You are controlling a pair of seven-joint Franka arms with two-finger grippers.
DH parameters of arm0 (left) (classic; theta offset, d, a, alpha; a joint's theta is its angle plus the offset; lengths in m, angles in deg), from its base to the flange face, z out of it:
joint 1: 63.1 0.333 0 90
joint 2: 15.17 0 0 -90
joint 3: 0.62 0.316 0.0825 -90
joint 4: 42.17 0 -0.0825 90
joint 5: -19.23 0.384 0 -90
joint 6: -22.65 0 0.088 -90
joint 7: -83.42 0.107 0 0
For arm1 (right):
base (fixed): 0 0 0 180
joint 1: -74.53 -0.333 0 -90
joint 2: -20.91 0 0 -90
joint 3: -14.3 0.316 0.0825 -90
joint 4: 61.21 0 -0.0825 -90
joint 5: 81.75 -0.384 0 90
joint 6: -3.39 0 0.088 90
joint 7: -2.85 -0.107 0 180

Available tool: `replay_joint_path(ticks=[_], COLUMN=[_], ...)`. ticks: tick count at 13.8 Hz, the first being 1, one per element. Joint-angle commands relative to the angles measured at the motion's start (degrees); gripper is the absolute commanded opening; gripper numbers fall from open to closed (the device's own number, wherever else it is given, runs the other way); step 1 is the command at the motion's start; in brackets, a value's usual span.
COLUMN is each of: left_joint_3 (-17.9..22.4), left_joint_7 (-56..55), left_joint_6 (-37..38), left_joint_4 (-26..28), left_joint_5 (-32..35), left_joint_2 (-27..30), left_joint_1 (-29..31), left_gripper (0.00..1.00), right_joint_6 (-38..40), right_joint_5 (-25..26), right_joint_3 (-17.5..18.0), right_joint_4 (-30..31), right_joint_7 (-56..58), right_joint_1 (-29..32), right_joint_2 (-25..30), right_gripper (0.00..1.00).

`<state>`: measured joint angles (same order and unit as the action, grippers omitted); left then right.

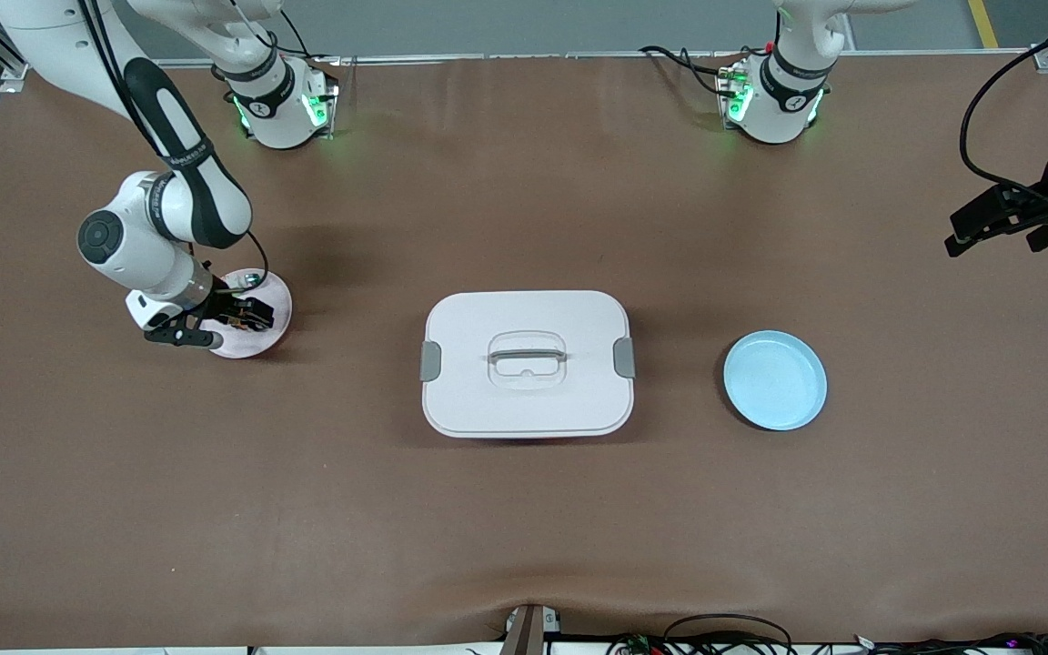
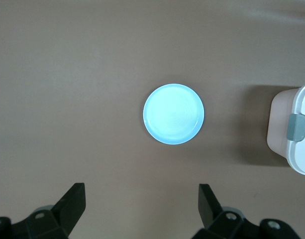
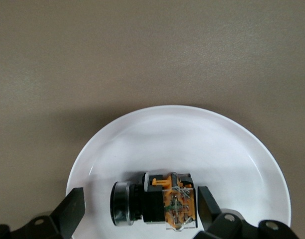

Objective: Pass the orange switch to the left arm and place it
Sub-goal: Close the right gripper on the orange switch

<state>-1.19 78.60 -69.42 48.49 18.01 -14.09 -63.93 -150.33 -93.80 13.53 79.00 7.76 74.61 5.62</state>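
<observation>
The orange switch (image 3: pixel 154 204), a black cylinder with an orange end, lies on its side on the pink plate (image 1: pixel 280 298) toward the right arm's end of the table. My right gripper (image 3: pixel 140 196) is low over this plate, open, with one finger on each side of the switch. The finger at the orange end is very close to it. In the front view the right gripper (image 1: pixel 249 314) hides most of the switch. My left gripper (image 1: pixel 953 235) waits open and empty, up in the air at the left arm's end of the table. The white box (image 1: pixel 524 400) sits mid-table between the plates.
A light blue plate (image 1: pixel 775 379) lies between the box and the left arm's end; the left wrist view shows it (image 2: pixel 173 114) with the box's corner (image 2: pixel 296 149). A small silver-and-green part (image 1: pixel 253 276) of the right gripper's camera is above the pink plate. The table is covered in brown.
</observation>
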Motion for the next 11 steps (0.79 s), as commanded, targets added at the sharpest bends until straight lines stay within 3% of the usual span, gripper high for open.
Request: replay_joint_path(ticks=[1,10,11], left_joint_3=[-0.22,-0.31,-0.31], left_joint_7=[-0.19,0.07,0.07], left_joint_6=[1.1,1.1,1.1], left_joint_4=[-1.62,-1.53,-1.53], left_joint_5=[0.43,-2.02,-3.43], left_joint_2=[-0.73,-0.73,-0.82], left_joint_1=[0.13,0.3,0.39], left_gripper=[1.0,1.0,1.0], right_joint_6=[-0.97,-0.97,-0.8], right_joint_5=[-0.25,-0.25,-0.25], right_joint_3=[-0.2,-0.2,-0.2], right_joint_4=[0.32,0.32,0.32], right_joint_7=[0.98,2.38,2.38], right_joint_1=[0.01,0.44,0.45], right_joint_2=[-0.52,-1.67,-1.58], right_gripper=[1.0,0.99,0.48])
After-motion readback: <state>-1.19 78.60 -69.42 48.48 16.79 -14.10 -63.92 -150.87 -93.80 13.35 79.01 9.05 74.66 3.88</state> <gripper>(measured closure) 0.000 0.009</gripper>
